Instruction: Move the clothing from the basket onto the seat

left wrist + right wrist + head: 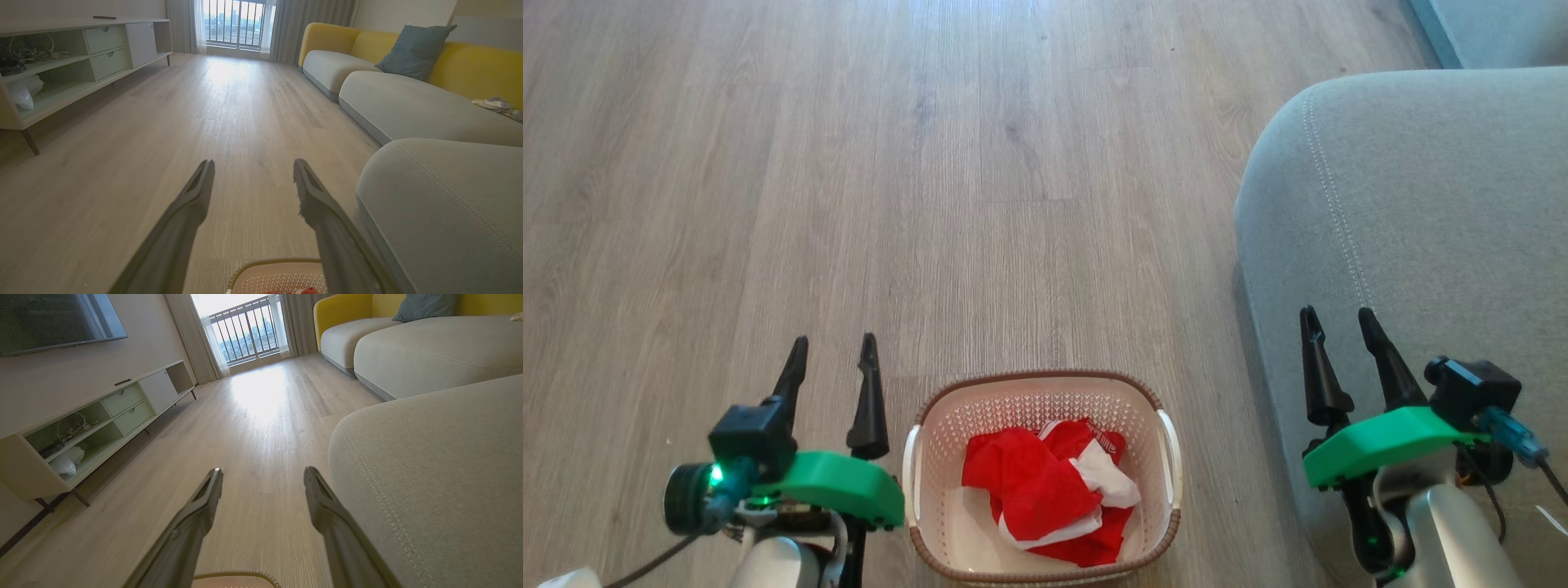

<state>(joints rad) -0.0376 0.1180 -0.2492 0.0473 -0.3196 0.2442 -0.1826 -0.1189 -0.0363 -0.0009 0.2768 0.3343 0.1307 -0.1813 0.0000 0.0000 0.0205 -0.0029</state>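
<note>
Red clothing with white trim lies bunched in the cream basket, which stands on the wood floor at the bottom centre of the head view. The grey-green seat rises just right of the basket. My left gripper hovers left of the basket, open and empty. Over the seat's near edge my right gripper is open too, holding nothing. The left wrist view catches the basket rim and a scrap of red clothing below the open left gripper. The right gripper shows wide apart, with the seat to its right.
A long low TV cabinet runs along the left wall. Further sofa sections with yellow backs and a blue cushion extend along the right. A balcony window closes the far end, with open wood floor between.
</note>
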